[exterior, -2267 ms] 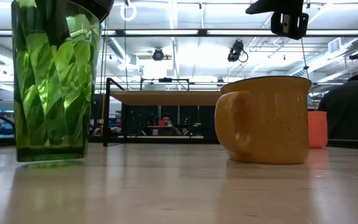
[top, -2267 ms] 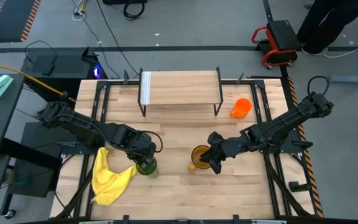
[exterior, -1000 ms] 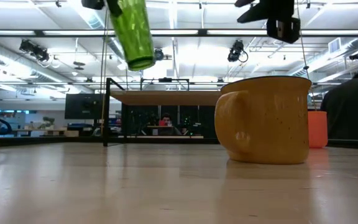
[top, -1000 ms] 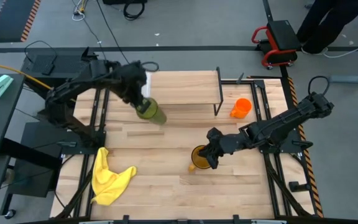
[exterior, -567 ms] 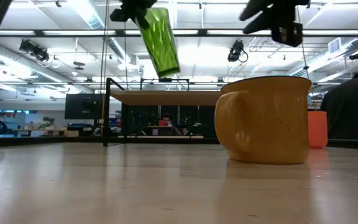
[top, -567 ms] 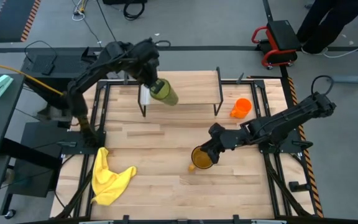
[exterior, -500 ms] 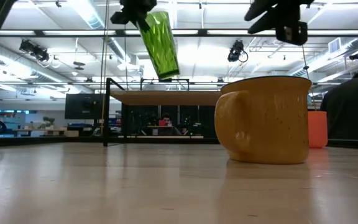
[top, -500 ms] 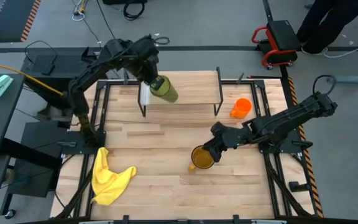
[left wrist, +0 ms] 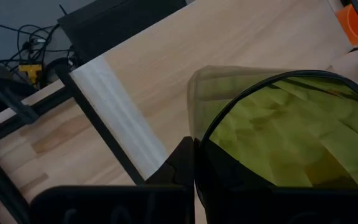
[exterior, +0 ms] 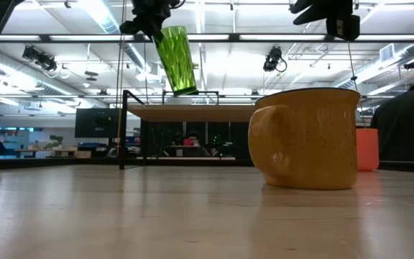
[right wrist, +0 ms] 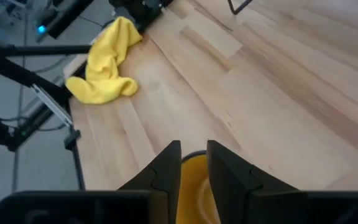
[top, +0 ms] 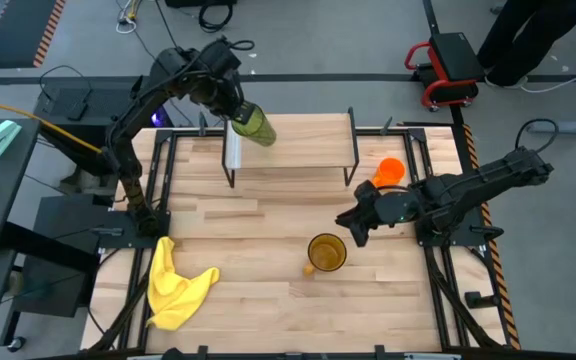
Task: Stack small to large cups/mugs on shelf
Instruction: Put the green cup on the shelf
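Now the left pincer [top: 236, 112] has carried the green tumbler [top: 252, 127] over the shelf [top: 298, 142].

1. Grey floor [top: 318, 40] surrounds the wooden slatted table [top: 268, 290]
2. A red-framed cart [top: 448, 65] stands beyond it
3. Long ceiling light strips [exterior: 214, 37] brighten the open hall

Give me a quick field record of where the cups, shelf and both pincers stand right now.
green tumbler: held tilted in the air over the shelf's left end
left pincer: shut on the green tumbler
shelf: top board bare
yellow mug: upright on the table, not held
right pincer: raised beside the yellow mug, holding nothing
orange mug: on the table, right of the shelf
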`<state>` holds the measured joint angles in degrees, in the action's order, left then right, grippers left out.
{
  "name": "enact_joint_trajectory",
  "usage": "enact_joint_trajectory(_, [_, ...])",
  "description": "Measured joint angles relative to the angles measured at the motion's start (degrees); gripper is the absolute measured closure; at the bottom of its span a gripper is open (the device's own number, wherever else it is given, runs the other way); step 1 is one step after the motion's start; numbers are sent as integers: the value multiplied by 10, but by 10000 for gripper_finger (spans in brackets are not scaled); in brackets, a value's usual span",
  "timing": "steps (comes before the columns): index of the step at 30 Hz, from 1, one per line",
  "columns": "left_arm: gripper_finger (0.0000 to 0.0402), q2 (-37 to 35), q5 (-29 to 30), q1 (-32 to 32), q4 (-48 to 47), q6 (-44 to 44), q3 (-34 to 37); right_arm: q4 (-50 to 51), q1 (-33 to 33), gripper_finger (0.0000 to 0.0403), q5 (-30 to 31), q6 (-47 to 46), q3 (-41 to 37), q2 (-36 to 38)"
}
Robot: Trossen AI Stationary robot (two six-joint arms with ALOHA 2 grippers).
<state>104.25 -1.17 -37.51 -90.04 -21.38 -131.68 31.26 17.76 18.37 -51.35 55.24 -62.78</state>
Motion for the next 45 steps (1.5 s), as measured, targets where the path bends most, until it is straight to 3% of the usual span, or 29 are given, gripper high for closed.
enact_joint_trajectory(11, [390,0,9,-19,0,-3,0,14,0,332,0,5,0,-1])
enact_joint_trajectory(24, [390,0,23,3,2,-7,5,13,13,332,-5,0,0,-1])
enact_joint_trajectory(33, [390,-69,22,6,3,-9,152,13,23,332,4,-8,0,-1])
enact_joint_trajectory(45, [390,-60,34,-9,-1,-5,112,12,3,332,11,5,0,-1])
